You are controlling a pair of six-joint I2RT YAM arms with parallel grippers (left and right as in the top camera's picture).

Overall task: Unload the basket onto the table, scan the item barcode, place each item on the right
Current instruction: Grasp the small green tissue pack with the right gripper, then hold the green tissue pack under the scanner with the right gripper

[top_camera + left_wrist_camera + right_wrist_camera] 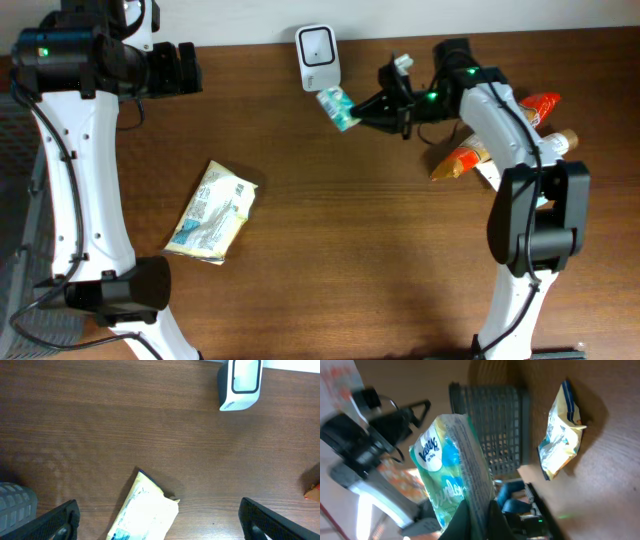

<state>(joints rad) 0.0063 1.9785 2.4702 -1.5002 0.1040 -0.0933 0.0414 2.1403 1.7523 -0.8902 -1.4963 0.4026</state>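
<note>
Right gripper (pixel 362 110) clamps the tissue pack (pixel 338 106). Face its barcode squarely to the scanner (pixel 317 56) just beyond the fingertips.

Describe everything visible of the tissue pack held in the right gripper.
The tissue pack is a small, soft, plastic-wrapped packet. It is teal and green, with a white oval Kleenex logo and a crimped seam with fine print running along one edge. The right gripper is shut on one end, holding it in the air close by the white scanner.
</note>
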